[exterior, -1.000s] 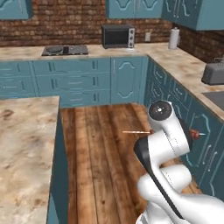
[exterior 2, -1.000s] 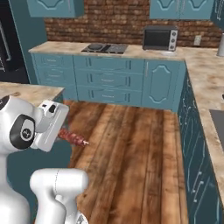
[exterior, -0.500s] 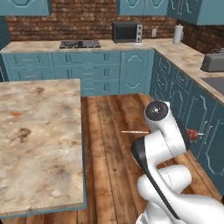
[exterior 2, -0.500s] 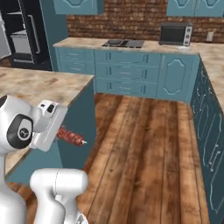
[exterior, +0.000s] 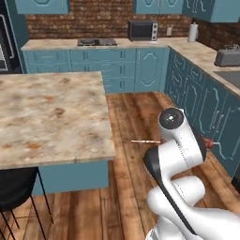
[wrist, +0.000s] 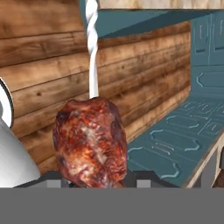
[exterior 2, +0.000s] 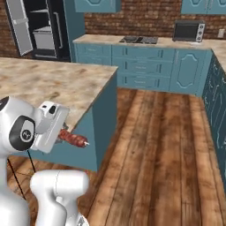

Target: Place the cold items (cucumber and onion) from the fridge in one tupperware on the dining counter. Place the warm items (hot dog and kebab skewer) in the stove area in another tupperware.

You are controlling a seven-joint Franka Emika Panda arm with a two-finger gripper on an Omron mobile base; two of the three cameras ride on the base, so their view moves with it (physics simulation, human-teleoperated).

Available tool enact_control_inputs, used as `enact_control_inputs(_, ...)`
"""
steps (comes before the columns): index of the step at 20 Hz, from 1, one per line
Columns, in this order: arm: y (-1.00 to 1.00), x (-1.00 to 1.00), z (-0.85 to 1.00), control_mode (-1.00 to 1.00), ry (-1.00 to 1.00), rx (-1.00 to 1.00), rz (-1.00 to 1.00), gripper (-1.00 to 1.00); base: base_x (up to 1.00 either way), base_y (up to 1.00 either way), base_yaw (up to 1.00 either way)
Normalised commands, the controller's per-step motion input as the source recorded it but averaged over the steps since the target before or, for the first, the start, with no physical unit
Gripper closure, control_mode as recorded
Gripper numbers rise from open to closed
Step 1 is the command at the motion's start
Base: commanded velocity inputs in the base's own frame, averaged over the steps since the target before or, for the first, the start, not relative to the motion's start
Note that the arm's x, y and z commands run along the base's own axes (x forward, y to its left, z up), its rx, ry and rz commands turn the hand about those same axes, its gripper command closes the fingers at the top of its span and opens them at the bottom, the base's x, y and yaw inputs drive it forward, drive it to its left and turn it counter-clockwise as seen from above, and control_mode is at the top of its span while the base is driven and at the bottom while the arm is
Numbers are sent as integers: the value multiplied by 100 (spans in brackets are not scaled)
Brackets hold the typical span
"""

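The gripper (exterior 2: 62,132) is pinching the kebab skewer (wrist: 90,146), holding it in mid-air w/ meat chunks near the hand & bare white stick pointing away. It's hanging over the wood floor (exterior 2: 163,145), just beside the dining bench (exterior: 51,112) corner.

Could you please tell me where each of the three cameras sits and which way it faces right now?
Left base view: behind the arm's left, facing the dining counter and stove area; arm lower right.
Right base view: behind its right, facing the stove area; arm lower left.
Hand view: along the end effector, over the kebab skewer.
All three share the skewer.
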Motion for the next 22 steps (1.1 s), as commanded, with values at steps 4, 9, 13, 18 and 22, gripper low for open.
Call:
enact_control_inputs(4, 0, 0, 0, 100, 0, 0, 0, 100, -33, 100, -9)
enact_control_inputs(9, 0, 0, 0, 100, 0, 0, 0, 100, 0, 100, -7)
enact_control_inputs(13, 0, 0, 0, 100, 0, 0, 0, 100, 0, 100, -9)
enact_control_inputs(18, 0, 0, 0, 100, 0, 0, 0, 100, 0, 100, -16)
enact_control_inputs(22, 0, 0, 0, 100, 0, 0, 0, 100, 0, 100, -16)
